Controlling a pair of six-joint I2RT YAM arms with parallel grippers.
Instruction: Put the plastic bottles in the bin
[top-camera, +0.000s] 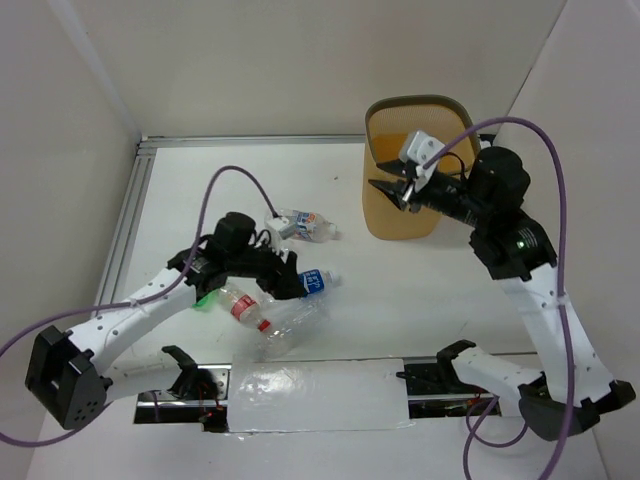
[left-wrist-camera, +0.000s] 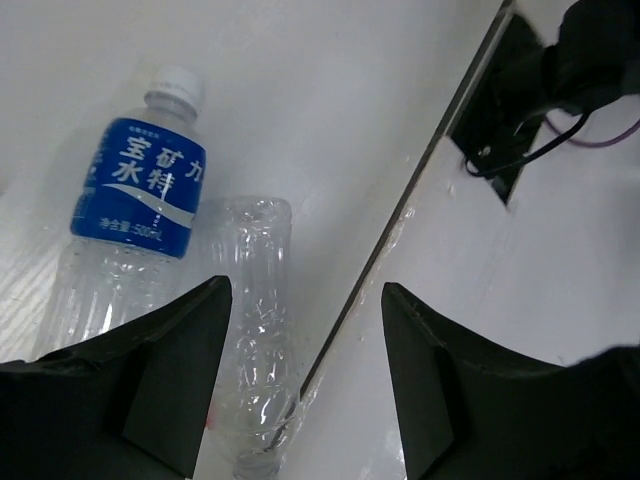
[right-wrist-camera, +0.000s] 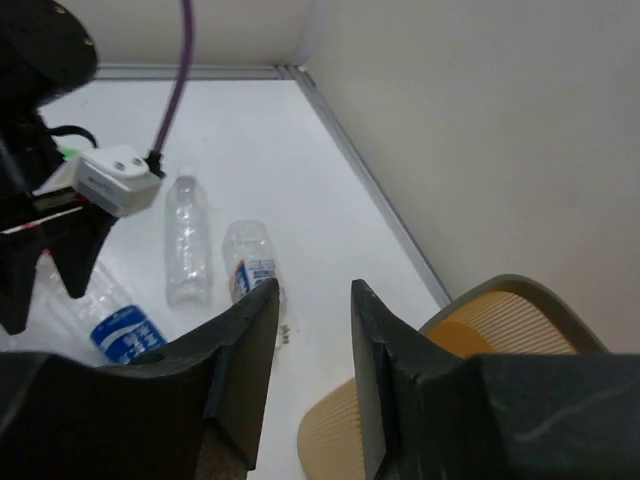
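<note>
- Two jaws of my left gripper (left-wrist-camera: 305, 290) stand apart, gripping nothing, low over the near bottles.
- Right by them, a taped strip (top-camera: 310, 395) runs along the table (top-camera: 200, 190) edge, its seam slanting between my fingers (left-wrist-camera: 170, 380).
- Between the jaws lies a crumpled clear bottle (left-wrist-camera: 255, 330), no label on it.
- Just left of it, touching, is the blue-label bottle (left-wrist-camera: 135, 200): white cap, white characters 宝矿力水特, and a small line ending 500mL.
- From above, a red-label bottle (top-camera: 243, 308) and a green bottle (top-camera: 205, 298) crowd under my left arm; tight here, writing too small to read.
- Beyond that, open white tabletop, then two bottles (right-wrist-camera: 252, 265) side by side, one with a blue-white label I can't read.
- Further right, my right gripper (right-wrist-camera: 313, 290) hangs over the bin (top-camera: 405, 215), jaws narrowly parted, nothing between them.
- That bin stands near the far right, grey-olive rim up, close to the right wall (right-wrist-camera: 480, 130).
- At the back, a metal rail (top-camera: 250, 142) borders the table.
</note>
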